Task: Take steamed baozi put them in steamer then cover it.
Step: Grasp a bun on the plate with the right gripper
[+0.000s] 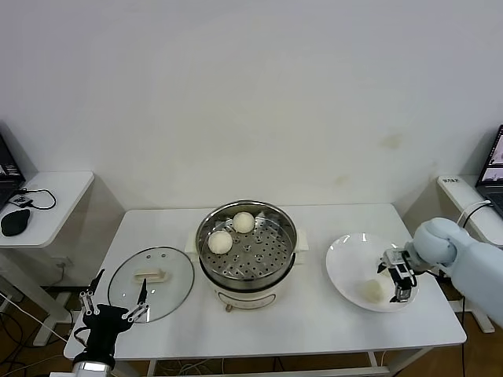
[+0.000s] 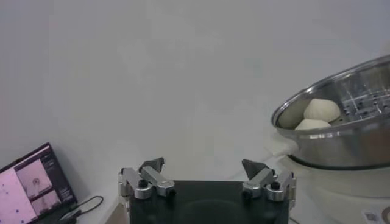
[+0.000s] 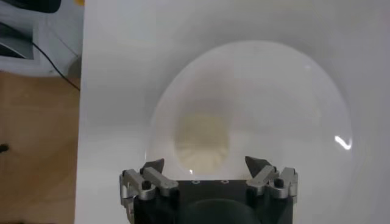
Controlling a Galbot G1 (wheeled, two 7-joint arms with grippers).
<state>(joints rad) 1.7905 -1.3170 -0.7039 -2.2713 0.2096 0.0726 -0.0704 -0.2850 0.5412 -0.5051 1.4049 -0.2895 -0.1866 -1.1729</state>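
A: Buns first, where are they?
B: Two buns (image 1: 232, 232) sit on the perforated tray inside the steamer (image 1: 247, 253), toward its 10 and 12 o'clock edge. A third bun (image 1: 371, 290) lies on the white plate (image 1: 346, 263), at about 3 o'clock from the steamer on the counter (image 1: 314, 322).
A: And the lid?
B: The glass lid (image 1: 151, 283) lies flat on the counter at the steamer's 9 o'clock, handle up, apart from the pot.
A: The claws?
B: The right claw (image 1: 397, 284) hangs over the plate just beside the lone bun, jaws spread and holding nothing. The right wrist view shows what the head view cannot: that bun (image 3: 202, 141) lies on the plate beyond the two open fingertips (image 3: 153, 167), not touched. The left claw (image 1: 116, 305) waits high above the table, near the lid's front left, also wide open and empty.
A: Anything only the left wrist view gives?
B: A low side look at the steamer's rim (image 2: 341, 97) with both buns (image 2: 317, 115) peeking over it, and a laptop (image 2: 33, 182) off to the side.
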